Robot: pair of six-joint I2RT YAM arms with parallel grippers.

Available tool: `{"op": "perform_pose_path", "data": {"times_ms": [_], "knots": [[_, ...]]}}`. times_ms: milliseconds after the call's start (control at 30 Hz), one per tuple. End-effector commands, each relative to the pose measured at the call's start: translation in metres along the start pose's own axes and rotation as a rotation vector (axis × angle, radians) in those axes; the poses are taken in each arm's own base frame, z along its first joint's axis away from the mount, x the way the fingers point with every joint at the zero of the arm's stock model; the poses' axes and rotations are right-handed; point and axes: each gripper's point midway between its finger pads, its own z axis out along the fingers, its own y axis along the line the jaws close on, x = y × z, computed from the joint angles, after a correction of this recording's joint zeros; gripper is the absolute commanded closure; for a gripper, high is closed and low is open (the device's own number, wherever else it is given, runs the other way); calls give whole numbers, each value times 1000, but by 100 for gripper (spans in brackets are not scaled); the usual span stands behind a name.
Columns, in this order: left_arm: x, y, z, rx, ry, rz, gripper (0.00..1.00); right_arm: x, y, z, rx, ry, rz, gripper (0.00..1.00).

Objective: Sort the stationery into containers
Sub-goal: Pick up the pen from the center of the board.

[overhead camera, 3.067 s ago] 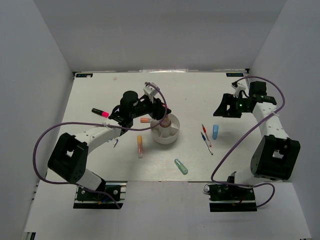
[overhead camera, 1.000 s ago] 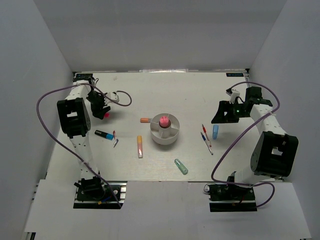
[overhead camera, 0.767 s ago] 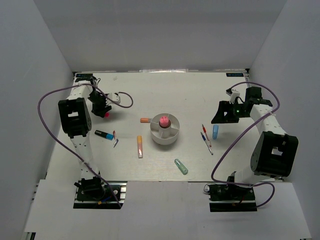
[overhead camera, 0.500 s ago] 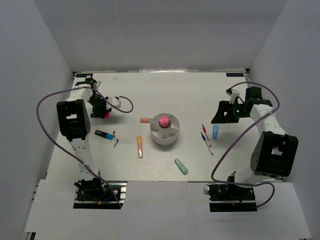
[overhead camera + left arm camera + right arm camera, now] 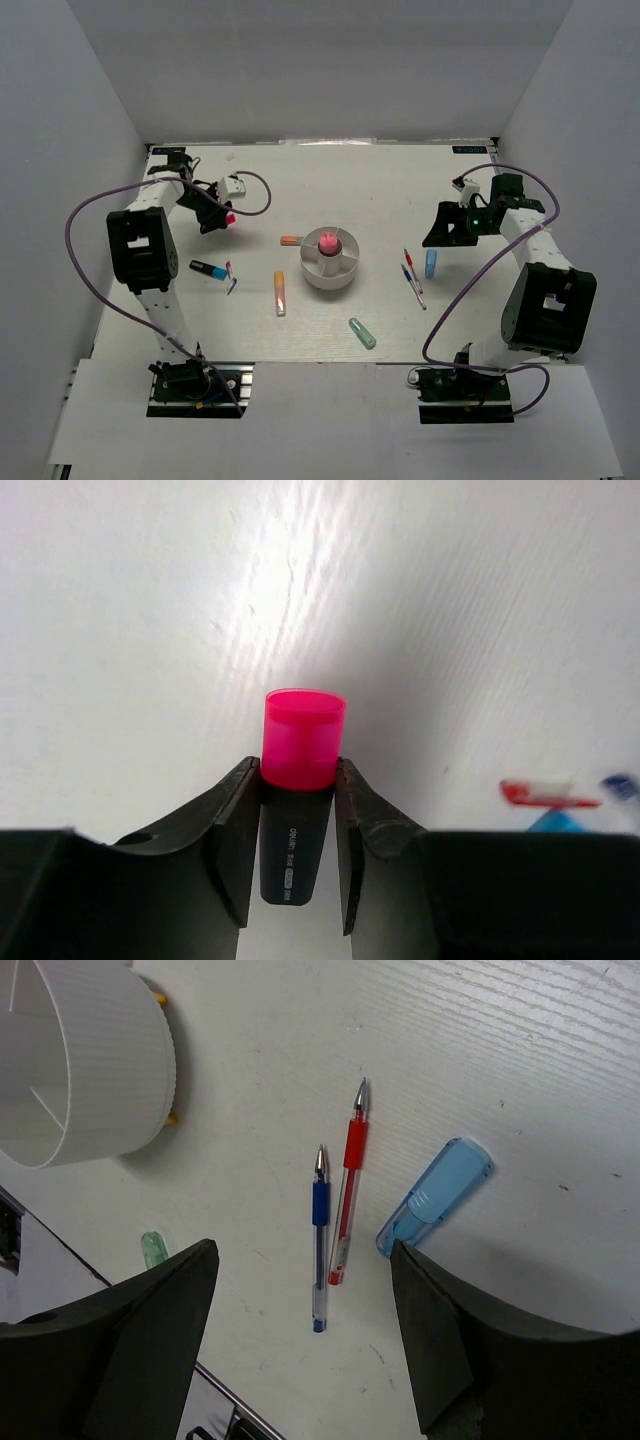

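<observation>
My left gripper (image 5: 297, 770) is shut on a black highlighter with a pink cap (image 5: 303, 738), seen at the table's far left (image 5: 228, 216) in the top view. The round white cup (image 5: 331, 262) stands mid-table with a pink highlighter (image 5: 327, 241) upright in its central well. My right gripper (image 5: 302, 1260) hangs open above a blue pen (image 5: 319, 1230), a red pen (image 5: 347, 1195) and a light blue highlighter (image 5: 435, 1198), touching none of them. The cup's wall (image 5: 95, 1070) shows at the upper left of the right wrist view.
Left of the cup lie a short orange highlighter (image 5: 290, 240) and a longer orange one (image 5: 280, 293). A black-and-blue highlighter (image 5: 208, 268) lies at the left, with a small red and blue piece (image 5: 230, 275) beside it. The mint-green highlighter (image 5: 362, 333) lies nearer the front.
My left gripper has shut on the pink-capped highlighter and shifted a little to the right with it. The right arm has stayed still.
</observation>
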Motion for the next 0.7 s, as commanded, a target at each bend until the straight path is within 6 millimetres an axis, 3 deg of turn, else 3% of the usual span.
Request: {"op": "perform_pose_path", "data": {"times_ms": [0,133,167,200,267,300,333,367,400,467,567,600,667], "knots": [[-85,1,-45,-70,-288,-68,100,-5,3,-4,-2,-6,1,25],[-143,-20,-85,9,-553,-229,100,-10,4,-8,7,-12,-15,24],[-148,-24,-85,35,-595,-218,100,-10,4,-9,10,-13,-15,24],[-162,-35,-98,68,-644,-259,100,-9,5,-9,8,-10,-14,24],[-175,-61,-105,177,-750,-334,100,-8,5,-7,1,-8,-3,24],[-197,-61,-123,115,-807,-219,100,-8,5,-7,-2,-12,0,24],[-206,-68,-130,111,-839,-207,100,-8,5,-6,-6,-8,7,25],[-194,-90,-115,228,-838,-508,100,-8,5,-5,-8,-7,9,24],[-223,-82,-152,55,-976,-241,100,-8,6,-5,-12,-6,10,24],[-217,-97,-148,85,-1046,-409,100,-9,5,-4,-12,-6,13,24],[-232,-101,-143,181,-1073,-457,100,-10,5,-3,-19,-7,20,24],[-240,-103,-153,161,-1127,-370,100,-11,5,-2,-23,-9,21,24],[-247,-103,-146,242,-1152,-436,100,-12,5,-1,-26,-6,30,24]]}}
